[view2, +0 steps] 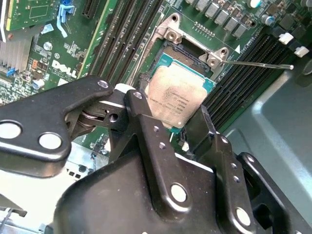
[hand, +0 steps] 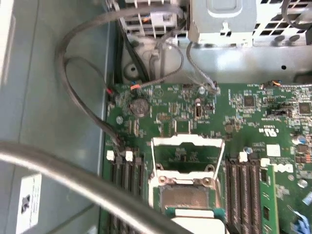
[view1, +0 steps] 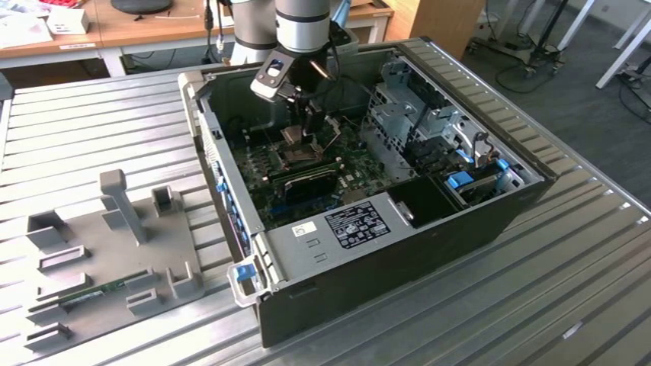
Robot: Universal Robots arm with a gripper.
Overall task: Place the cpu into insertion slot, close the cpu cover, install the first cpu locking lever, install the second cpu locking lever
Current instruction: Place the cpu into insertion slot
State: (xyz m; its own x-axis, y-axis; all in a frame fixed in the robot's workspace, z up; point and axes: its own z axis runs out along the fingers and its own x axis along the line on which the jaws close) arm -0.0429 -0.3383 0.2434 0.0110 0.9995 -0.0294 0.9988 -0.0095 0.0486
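Exterior view first: where is the arm?

It reaches down into the open computer case (view1: 407, 252), which lies on the ribbed metal table (view1: 569, 290). The gripper (view1: 308, 122) hangs just above the green motherboard (view1: 351, 156).

And the cpu?

In the second wrist view the cpu (view2: 170, 92) sits between the two black fingers (view2: 146, 131), which are clamped on its opposite edges. It is tilted over the insertion slot (view2: 178, 51). I cannot tell whether any edge touches the slot.

What about the cpu cover?

In the first wrist view the cpu cover (hand: 187, 143) stands swung up on its hinge, with the board showing through its window. The slot below is uncovered.

Any levers?

One thin locking lever (view2: 258, 63) sticks out sideways over the memory slots (view2: 239, 87) and is unlatched.
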